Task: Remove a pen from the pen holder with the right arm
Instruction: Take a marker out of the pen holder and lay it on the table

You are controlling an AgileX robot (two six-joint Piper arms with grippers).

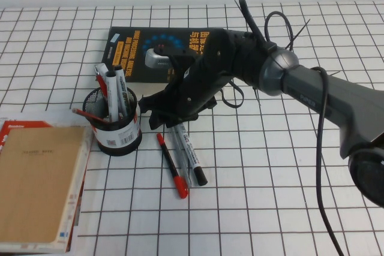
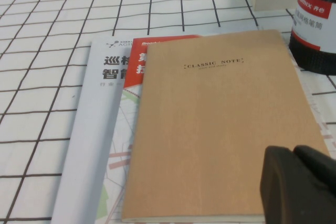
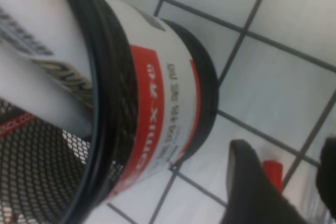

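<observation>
- Three pens, a red pen, a thin clear-grey pen and a black-capped marker, lie on the worktop just right of the pen holder, which stands at the left with more pens upright in it; the right pincer hangs low just beside the holder's right side, over the far ends of those three pens; the step looks like a release, so the sound move is straight up, then back to the right, never a sweep left into the holder.
- Left wrist view: the left pincer hangs over a corner of a brown notebook, seemingly parked; whether it is apart or together I cannot tell; it is best left there.
- Right wrist view: the right pincer's fingers stand apart, clamped on nothing, and a bit of the red pen shows between them; rise clear of it before any sideways move, or it may roll.
</observation>
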